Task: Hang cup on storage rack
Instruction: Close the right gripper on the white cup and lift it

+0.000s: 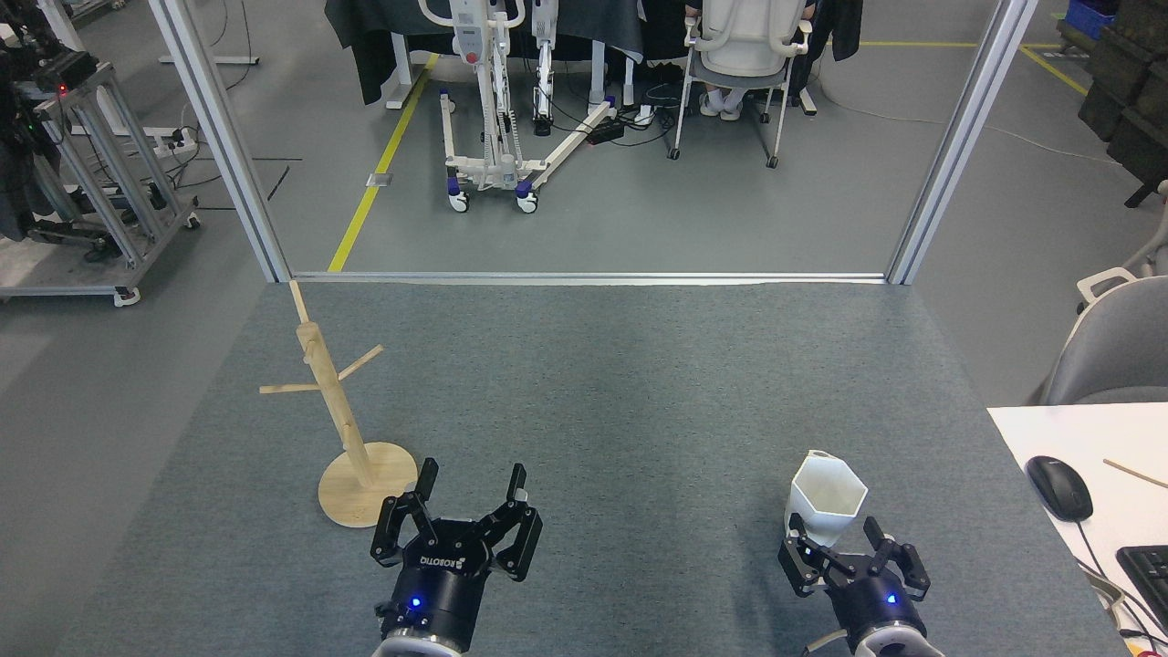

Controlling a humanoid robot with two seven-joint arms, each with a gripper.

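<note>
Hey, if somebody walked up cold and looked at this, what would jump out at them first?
Probably the white faceted cup standing upright on the grey mat at the near right, with the right gripper open just short of it. Next, the bare wooden mug tree at the near left, the open left gripper beside its round base.
</note>
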